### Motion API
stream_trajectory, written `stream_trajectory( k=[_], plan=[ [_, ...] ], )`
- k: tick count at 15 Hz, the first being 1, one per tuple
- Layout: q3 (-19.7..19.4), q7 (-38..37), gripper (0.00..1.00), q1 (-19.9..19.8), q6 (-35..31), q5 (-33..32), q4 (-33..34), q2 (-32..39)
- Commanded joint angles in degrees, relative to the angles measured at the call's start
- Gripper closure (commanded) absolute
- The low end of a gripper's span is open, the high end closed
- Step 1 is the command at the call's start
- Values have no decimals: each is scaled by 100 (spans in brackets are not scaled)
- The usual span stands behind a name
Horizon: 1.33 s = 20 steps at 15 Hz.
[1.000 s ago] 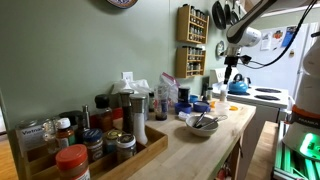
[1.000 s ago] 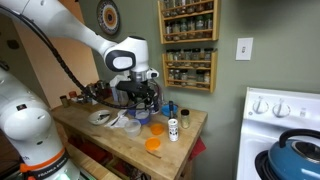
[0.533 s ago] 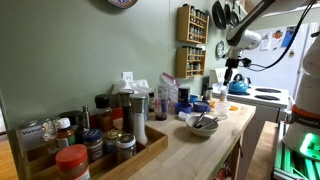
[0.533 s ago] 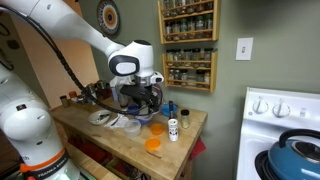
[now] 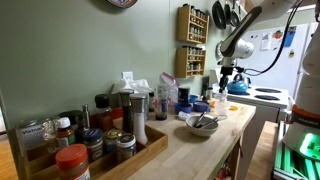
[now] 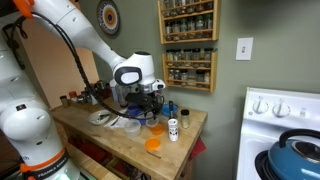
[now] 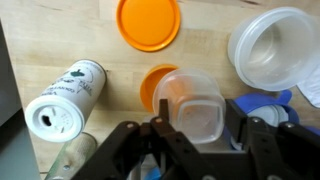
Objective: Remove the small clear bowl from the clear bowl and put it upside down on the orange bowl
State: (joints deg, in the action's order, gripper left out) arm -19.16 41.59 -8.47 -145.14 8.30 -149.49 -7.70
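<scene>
My gripper (image 7: 195,125) is shut on the small clear bowl (image 7: 193,105), which looks squarish with rounded corners. It hangs just above the orange bowl (image 7: 153,85), which shows partly under it on the wooden counter. The larger clear bowl (image 7: 272,50) sits at the upper right of the wrist view. In an exterior view my gripper (image 6: 150,105) hovers over the orange bowl (image 6: 157,127). In another exterior view my gripper (image 5: 224,82) is at the far end of the counter.
A flat orange lid (image 7: 148,22) lies near the orange bowl, also seen in an exterior view (image 6: 153,144). A white spice shaker (image 7: 65,100) stands upright. A pale bowl with utensils (image 5: 201,123), jars, a spice rack and a stove crowd the counter.
The arm has shifted sideways and a little lower along the counter, carrying the small clear bowl over the orange bowl.
</scene>
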Motion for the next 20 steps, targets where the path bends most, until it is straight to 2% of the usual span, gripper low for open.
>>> stream_trajectory(
  k=[1,18,19,20],
  plan=[
    [146,-167,68,-104,40,-79,264,475],
    [470,-668,68,-411,114,-259,981,1327],
    [481,-703,28,-426,111,-265,993,1334],
    [490,-731,17,-441,141,-271,982,1298]
  ],
)
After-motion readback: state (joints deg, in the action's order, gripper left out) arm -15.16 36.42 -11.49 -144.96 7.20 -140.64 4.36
